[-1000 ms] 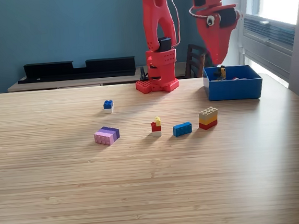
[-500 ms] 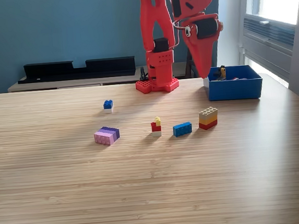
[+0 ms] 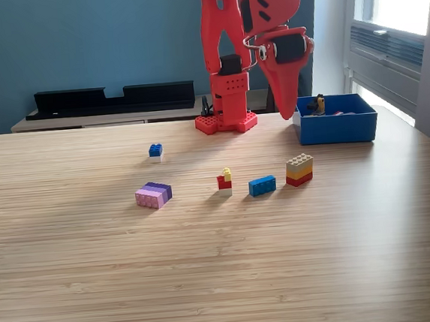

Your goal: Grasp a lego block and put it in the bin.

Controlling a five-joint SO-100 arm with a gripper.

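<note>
Several lego blocks lie on the wooden table in the exterior view: a small blue one (image 3: 155,149), a pink and purple one (image 3: 153,194), a red, yellow and white one (image 3: 224,181), a flat blue one (image 3: 262,185) and a tan, yellow and red stack (image 3: 299,169). The blue bin (image 3: 338,128) stands at the back right with a few small pieces (image 3: 317,105) in it. My red gripper (image 3: 288,115) points down just left of the bin, above the table. Its jaws taper to one tip and look shut, with nothing between them.
The arm's red base (image 3: 227,122) stands at the table's far edge. Behind it a low sideboard carries black trays (image 3: 112,99), and a dark chair back (image 3: 278,88) shows. A window with a grey unit (image 3: 385,44) is on the right.
The gripper has swung from above the bin to the exterior view's left and come lower, now beside the bin's left wall. The blocks on the table have not moved.
</note>
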